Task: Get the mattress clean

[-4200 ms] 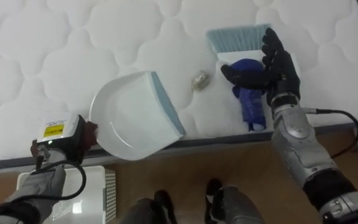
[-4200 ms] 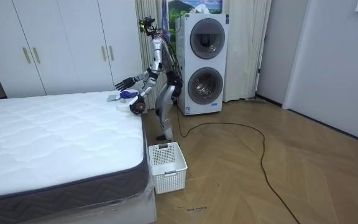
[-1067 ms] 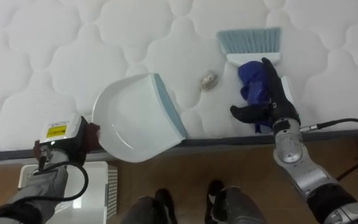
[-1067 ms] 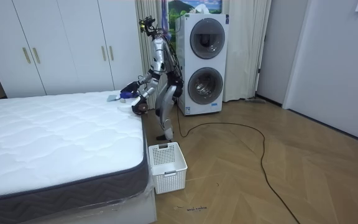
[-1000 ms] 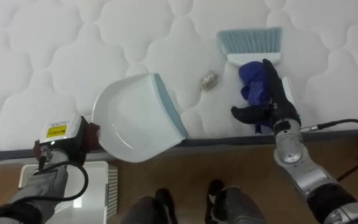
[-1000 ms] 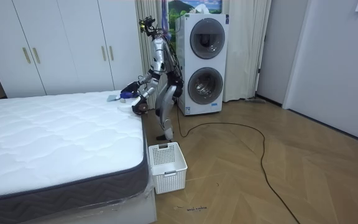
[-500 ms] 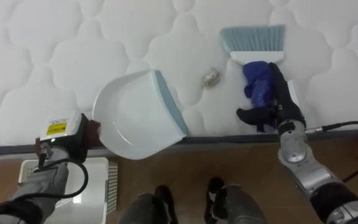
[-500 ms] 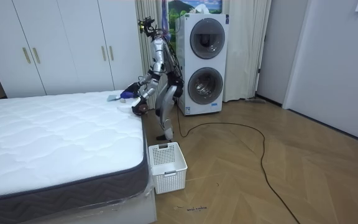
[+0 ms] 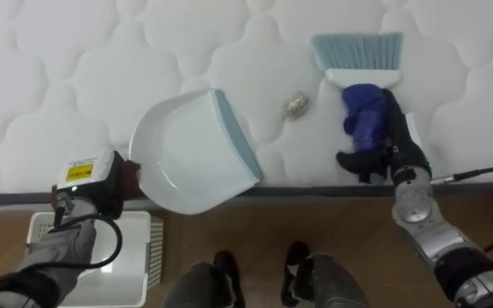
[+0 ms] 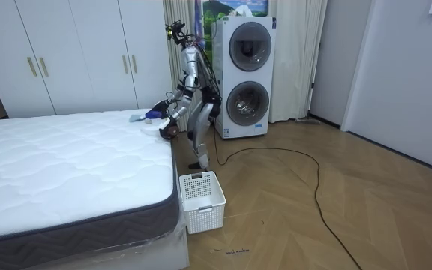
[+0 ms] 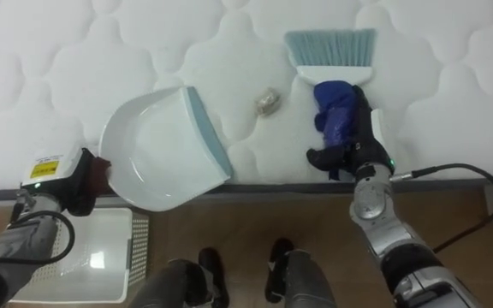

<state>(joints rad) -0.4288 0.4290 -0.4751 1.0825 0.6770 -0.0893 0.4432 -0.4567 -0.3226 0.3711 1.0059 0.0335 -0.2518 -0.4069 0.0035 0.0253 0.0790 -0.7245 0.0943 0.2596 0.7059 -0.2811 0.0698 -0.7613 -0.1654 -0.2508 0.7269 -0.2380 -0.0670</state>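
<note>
Debris, a small crumpled beige scrap (image 9: 296,104), lies on the white quilted mattress (image 9: 58,68), at 2 o'clock from the white plastic dustpan (image 9: 187,158). The left robot hand (image 9: 92,190) clamps the dustpan's handle and aims its mouth at the scrap. The right robot hand (image 9: 392,145), fingers apart, lies on the blue-handled brush (image 9: 358,53) at 3 o'clock, probably to sweep.

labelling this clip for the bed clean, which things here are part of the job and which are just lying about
For the job: dustpan in the left hand, brush under the right hand, scrap on the mattress.
Just about: white basket on the floor, stacked washing machines, wardrobes.
</note>
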